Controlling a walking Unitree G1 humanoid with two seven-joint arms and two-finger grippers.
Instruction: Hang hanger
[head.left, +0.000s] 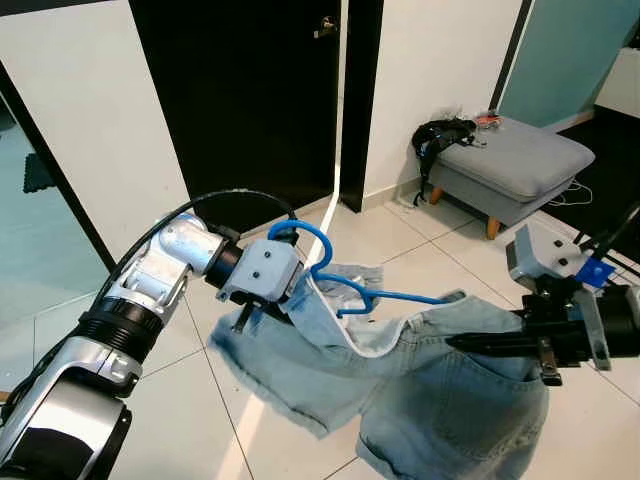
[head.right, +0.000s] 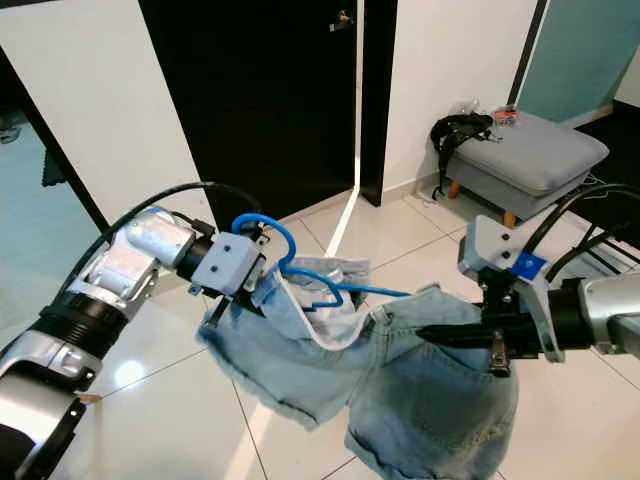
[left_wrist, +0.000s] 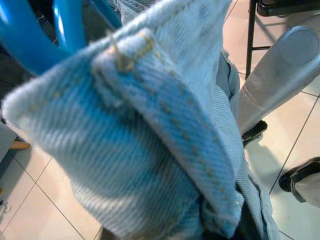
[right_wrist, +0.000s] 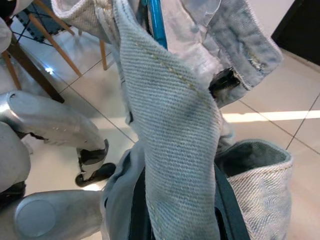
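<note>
A pair of light blue denim shorts (head.left: 430, 390) hangs stretched between my two grippers above the tiled floor. A blue plastic hanger (head.left: 318, 250) sits at the waistband, with its hook curling up beside my left gripper (head.left: 290, 300) and its bar (head.left: 400, 296) running toward the right. My left gripper is shut on one end of the waistband; the denim (left_wrist: 150, 125) and the hanger (left_wrist: 30, 40) loom close in the left wrist view. My right gripper (head.left: 460, 342) is shut on the other end, its black fingers (right_wrist: 137, 200) flanking a strip of denim (right_wrist: 175, 125).
A black door (head.left: 250, 90) stands ahead, slightly ajar, between white walls. At the back right is a grey ottoman (head.left: 520, 160) with a black object (head.left: 440, 135) on its edge. My own leg (left_wrist: 280, 75) and wooden chair legs (right_wrist: 40, 30) are below.
</note>
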